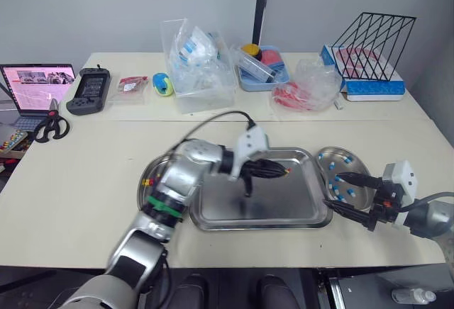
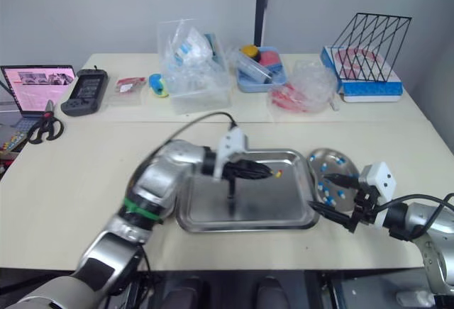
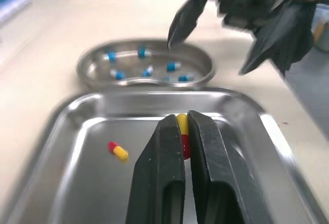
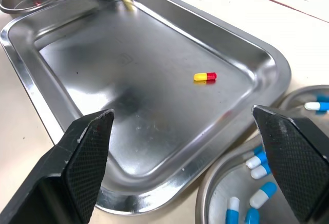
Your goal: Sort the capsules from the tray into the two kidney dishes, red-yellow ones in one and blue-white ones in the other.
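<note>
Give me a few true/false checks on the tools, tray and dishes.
1. Left tool is shut on a red-yellow capsule. True.
2. The tray is empty. False: a loose capsule, red-yellow, lies in it.
3. Right tool is open. True.
4. The right dish holds red-yellow capsules. False: it holds blue-white capsules.

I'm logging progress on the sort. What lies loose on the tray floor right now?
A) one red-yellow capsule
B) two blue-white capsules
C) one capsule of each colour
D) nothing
A: one red-yellow capsule lies on the tray; a second capsule is pinched in the left gripper, and the blue-white capsules sit in the kidney dish.
</note>
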